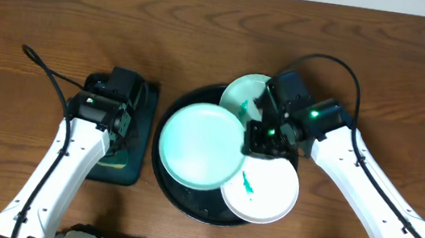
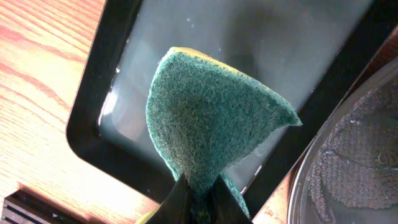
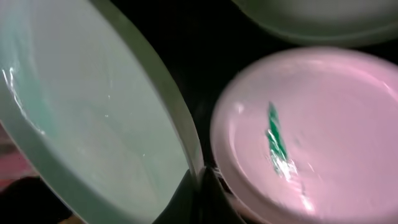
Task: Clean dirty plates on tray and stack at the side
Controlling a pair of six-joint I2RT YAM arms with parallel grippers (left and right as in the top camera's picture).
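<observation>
On the round black tray (image 1: 163,179) a mint-green plate (image 1: 201,146) (image 3: 93,112) is raised and tilted. My right gripper (image 1: 263,140) (image 3: 202,183) is shut on its right rim. A white plate (image 1: 264,192) (image 3: 323,118) with a green smear (image 1: 247,185) (image 3: 275,140) lies at the tray's front right, partly under the held plate. A second mint-green plate (image 1: 244,93) (image 3: 311,18) lies at the back, partly hidden by the right wrist. My left gripper (image 1: 121,136) (image 2: 199,202) is shut on a green and yellow sponge (image 2: 211,118) above the rectangular tray.
A small rectangular black tray (image 1: 145,127) (image 2: 261,43) sits left of the round tray, under the left gripper. The round tray's wet rim (image 2: 298,186) shows at the right of the left wrist view. Brown wood tabletop (image 1: 31,7) surrounds both trays.
</observation>
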